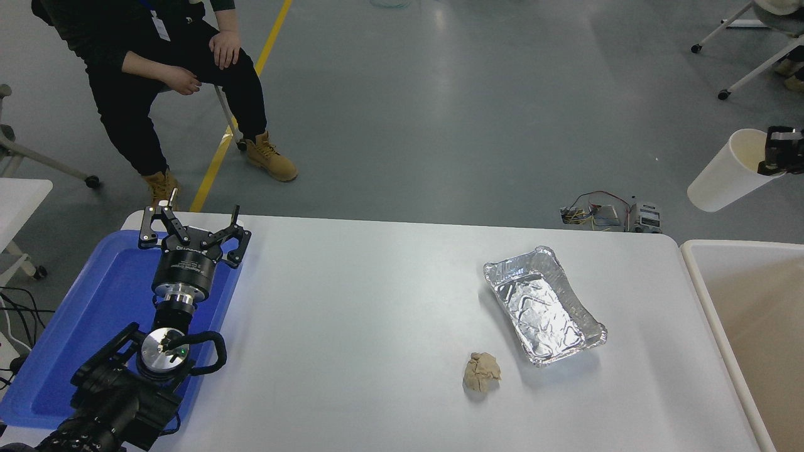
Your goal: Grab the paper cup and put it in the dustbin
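At the right edge, the right claw is pinching the rim of the paper cup, holding it tilted in the air above and beyond the dustbin. To do this well, it should bring the cup over the dustbin's beige inside before letting go. The left claw is resting spread wide over the blue tray, far left of the dustbin.

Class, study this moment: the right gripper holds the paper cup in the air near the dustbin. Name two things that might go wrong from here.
1. The right gripper pinches the paper cup only at its rim, tilted, so the cup may slip or crush.
2. In this view the cup appears beyond the dustbin, over the floor; released now, it would probably miss the bin.
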